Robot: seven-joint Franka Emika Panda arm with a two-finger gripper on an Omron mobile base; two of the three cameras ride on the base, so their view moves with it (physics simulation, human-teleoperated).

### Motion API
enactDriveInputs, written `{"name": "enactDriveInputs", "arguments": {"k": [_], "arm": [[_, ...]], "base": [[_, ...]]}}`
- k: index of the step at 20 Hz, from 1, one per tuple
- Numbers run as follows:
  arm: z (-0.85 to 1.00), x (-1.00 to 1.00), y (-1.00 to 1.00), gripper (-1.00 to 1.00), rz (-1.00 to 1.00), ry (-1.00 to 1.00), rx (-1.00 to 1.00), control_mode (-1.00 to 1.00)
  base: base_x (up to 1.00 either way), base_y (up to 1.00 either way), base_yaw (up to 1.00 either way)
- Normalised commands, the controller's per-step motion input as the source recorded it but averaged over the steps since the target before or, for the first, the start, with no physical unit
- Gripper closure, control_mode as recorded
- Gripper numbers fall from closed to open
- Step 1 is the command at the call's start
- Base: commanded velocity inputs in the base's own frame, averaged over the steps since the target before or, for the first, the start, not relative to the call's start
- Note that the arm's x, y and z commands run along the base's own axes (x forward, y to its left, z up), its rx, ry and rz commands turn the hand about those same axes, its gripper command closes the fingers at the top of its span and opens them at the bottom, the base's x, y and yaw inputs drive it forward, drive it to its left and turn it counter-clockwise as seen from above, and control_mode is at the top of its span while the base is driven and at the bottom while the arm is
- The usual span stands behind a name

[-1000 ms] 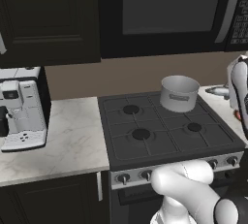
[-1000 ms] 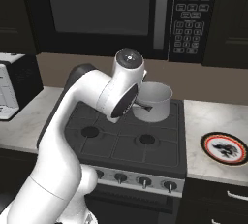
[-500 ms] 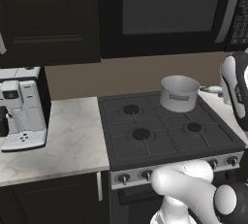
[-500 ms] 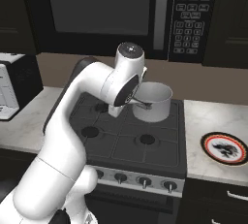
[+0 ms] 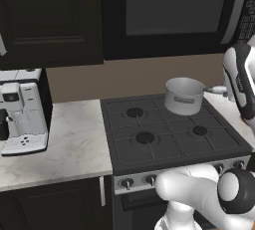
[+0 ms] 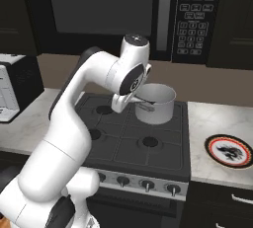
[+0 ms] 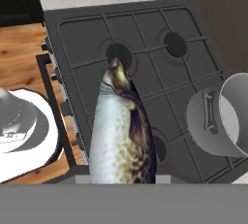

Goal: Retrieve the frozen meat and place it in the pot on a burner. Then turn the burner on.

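I have the fish (image 7: 122, 136) in the gripper (image 7: 123, 182); from the hand view its speckled body runs up out of the jaws, which are closed around its middle, with the far tip reaching over the stove (image 7: 87, 34). This is the frozen meat I am carrying. It hangs above the grates, just beside the pot (image 7: 227, 116), which shows open-mouthed at the right edge of that view.

From the right base view the pot (image 6: 155, 104) stands on the rear right burner, and the hand is right at its near rim. From the left base view the pot (image 5: 184, 95) is upright and nothing shows inside it.

My judgement on handling: frozen, the fish should be stiff as a stick, so it will not droop, but the skin looks smooth and likely slick, and a long body held around its middle can still pivot in the grip. As it stands, I should move gently, bring the far end over the rim, and let it go low so it does not knock the light pot off its grate.
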Motion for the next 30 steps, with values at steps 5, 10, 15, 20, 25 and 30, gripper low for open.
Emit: {"name": "enactDriveInputs", "arguments": {"k": [5, 10, 15, 20, 25, 30], "arm": [[0.00, 0.00, 0.01, 1.00, -0.13, 0.00, 0.00, -1.00], [0.00, 0.00, 0.03, 1.00, -0.20, 0.00, 0.01, -1.00], [0.00, 0.00, 0.00, 1.00, -0.17, 0.00, 0.04, -1.00], [0.00, 0.00, 0.00, 1.00, -0.13, 0.00, 0.06, -1.00], [-0.03, 0.00, 0.00, 1.00, -0.12, 0.00, 0.06, -1.00], [-0.17, 0.01, 0.01, 1.00, -0.11, -0.03, 0.06, -1.00]], "base": [[0.00, 0.00, 0.00], [0.00, 0.00, 0.00], [0.00, 0.00, 0.00], [0.00, 0.00, 0.00], [0.00, 0.00, 0.00], [0.00, 0.00, 0.00]]}}
